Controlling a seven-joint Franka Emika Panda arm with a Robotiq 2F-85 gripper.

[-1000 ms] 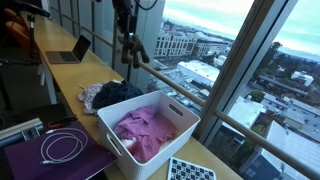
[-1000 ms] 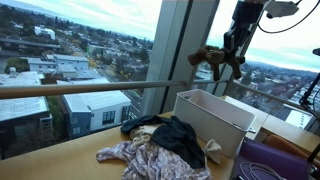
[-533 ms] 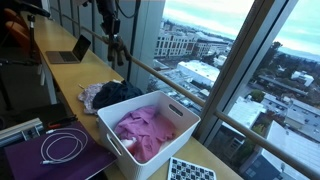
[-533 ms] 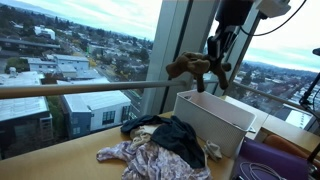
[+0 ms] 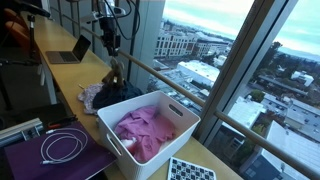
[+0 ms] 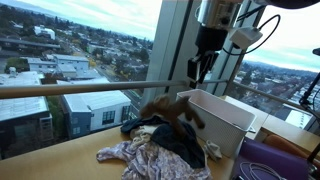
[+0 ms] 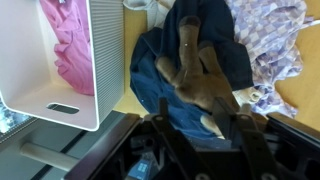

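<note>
Worktop (image 6: 60, 158) runs along the window. White basket (image 6: 218, 118) on it holds pink cloth (image 5: 145, 128). Clothes pile (image 6: 140, 152) is just beside the basket. Brown stuffed toy (image 6: 166, 107) is over the pile's dark blue piece (landed or not, can't tell). Pincer (image 6: 200, 68) is above it, jaws apart, empty.

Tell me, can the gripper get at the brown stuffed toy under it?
Probably yes. The brown stuffed toy is topmost over the clothes pile, straight below the gripper, whose jaws stand open. Nothing shows between them, and the basket stands off to the side.
</note>
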